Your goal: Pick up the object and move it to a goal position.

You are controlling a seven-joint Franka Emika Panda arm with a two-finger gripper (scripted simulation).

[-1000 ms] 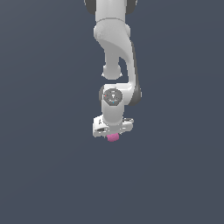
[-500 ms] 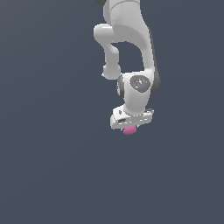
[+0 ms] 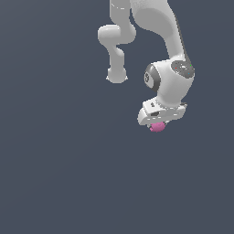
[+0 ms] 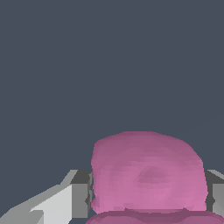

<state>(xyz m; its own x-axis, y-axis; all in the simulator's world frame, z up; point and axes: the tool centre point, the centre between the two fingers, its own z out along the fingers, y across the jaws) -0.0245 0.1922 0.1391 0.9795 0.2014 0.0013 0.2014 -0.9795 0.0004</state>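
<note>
Here, one white arm (image 3: 170, 55) hung against a plain dark grey backdrop (image 3: 55, 173), and it carried one gripper (image 3: 157, 125), tilted toward the exterior view's right. There was a single pink object (image 3: 157, 126), a rounded lump, clamped between the gripper's two fingers (image 4: 81, 194). In the wrist view the object (image 4: 148, 175) filled the gap between both grey pads, touching each. It sat just under the hand, much narrower than the hand itself. Nothing else was countable in either view.
</note>
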